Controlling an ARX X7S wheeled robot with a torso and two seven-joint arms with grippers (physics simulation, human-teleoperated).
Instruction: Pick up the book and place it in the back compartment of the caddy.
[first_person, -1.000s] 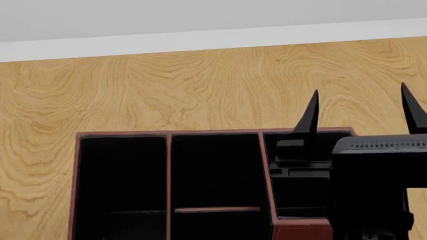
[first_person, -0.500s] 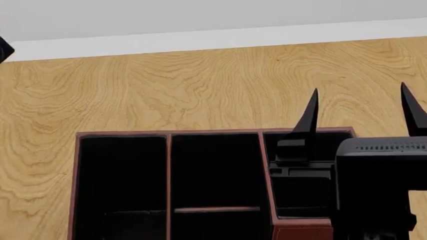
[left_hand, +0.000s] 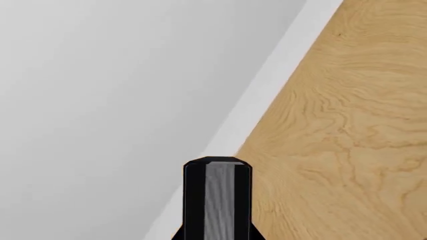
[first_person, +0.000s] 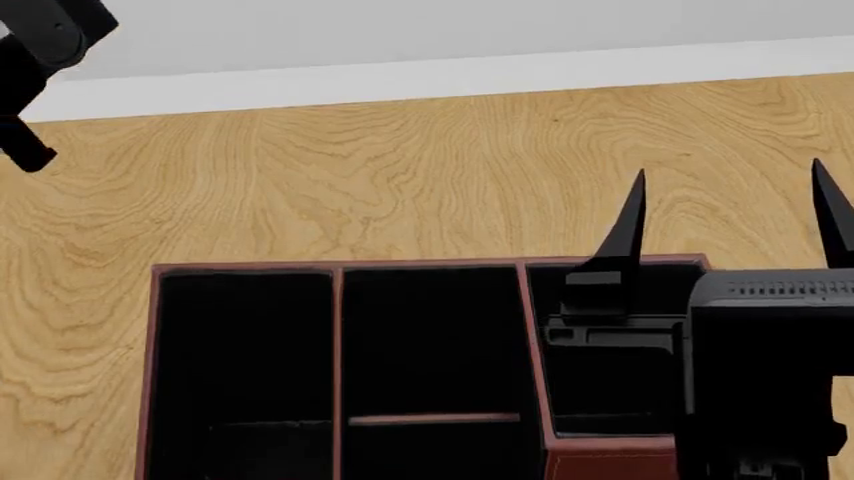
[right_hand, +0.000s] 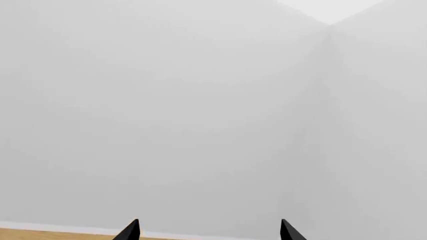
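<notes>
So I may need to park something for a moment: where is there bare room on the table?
The widest bare stretch of table runs between the caddy's far wall and the white wall strip. A narrower strip lies left of the caddy. The caddy's right side is crowded: the open right gripper hangs over it. The left gripper sits at the far-left corner.

matte black right hand (first_person: 731, 218), pointed tapered fingers (first_person: 625, 232); boxy black wrist housing.

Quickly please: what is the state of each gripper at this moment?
Left gripper: cannot be told; only one dark part shows.
Right gripper: open, holding nothing, raised beside the caddy.
</notes>
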